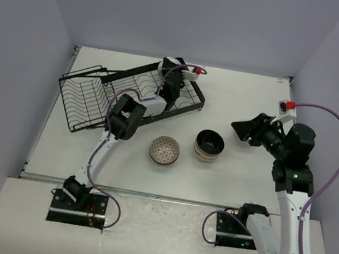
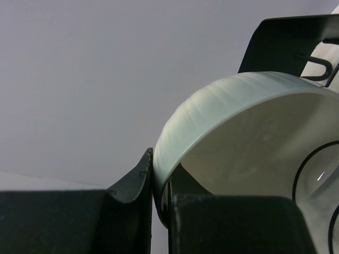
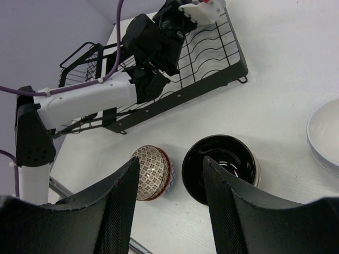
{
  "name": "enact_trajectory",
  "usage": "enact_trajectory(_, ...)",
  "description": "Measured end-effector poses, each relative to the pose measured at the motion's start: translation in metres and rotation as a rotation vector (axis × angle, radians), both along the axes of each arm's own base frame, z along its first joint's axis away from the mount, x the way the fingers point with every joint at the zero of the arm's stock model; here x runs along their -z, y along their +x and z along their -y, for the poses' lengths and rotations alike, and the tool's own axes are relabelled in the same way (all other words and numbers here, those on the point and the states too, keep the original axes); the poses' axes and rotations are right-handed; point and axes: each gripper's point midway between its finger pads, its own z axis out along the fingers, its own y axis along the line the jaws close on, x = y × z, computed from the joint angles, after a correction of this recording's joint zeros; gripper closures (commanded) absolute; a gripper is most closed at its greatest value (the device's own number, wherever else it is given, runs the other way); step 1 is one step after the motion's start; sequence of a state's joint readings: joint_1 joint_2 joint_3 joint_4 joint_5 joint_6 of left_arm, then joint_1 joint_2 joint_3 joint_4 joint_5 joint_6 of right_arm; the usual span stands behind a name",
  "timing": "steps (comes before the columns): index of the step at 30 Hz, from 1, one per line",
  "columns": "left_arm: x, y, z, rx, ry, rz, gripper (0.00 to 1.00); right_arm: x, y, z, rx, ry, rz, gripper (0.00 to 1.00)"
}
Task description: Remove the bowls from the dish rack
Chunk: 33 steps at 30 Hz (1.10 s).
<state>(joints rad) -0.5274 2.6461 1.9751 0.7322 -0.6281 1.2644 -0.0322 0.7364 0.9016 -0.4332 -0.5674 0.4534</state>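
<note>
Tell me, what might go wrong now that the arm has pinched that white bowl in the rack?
1. The left gripper pinches only the thin rim of the white bowl, so the bowl may slip or swing when lifted.
2. The bowl could catch on the rack wires and drag the rack along.
3. On the way down it might knock the patterned bowl or the dark bowls.

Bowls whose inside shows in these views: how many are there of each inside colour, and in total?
White inside: 2, the round white ceramic bowl gripped in the left jaws and the plain white bowl on the table.
Black inside: 1, the black-lined tan bowl.
Red-speckled inside: 1, the red-speckled bowl.
Total: 4. Bowls stacked beneath cannot be counted.
</note>
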Motion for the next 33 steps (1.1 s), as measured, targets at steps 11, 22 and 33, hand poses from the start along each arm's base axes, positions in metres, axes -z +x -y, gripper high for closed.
enact_trajectory(11, -0.010, -0.004, 0.013, 0.073, 0.283, 0.034, 1.00, 0.003, -0.002, -0.002, -0.009, -0.001, -0.005, 0.47)
enact_trajectory(22, -0.015, -0.011, 0.022, 0.144, 0.370, 0.079, 1.00, 0.003, -0.002, -0.004, -0.016, -0.001, -0.004, 0.47)
enact_trajectory(33, -0.058, -0.020, 0.020, 0.141, 0.325, 0.188, 1.00, 0.006, -0.004, -0.006, -0.025, 0.000, -0.010, 0.47)
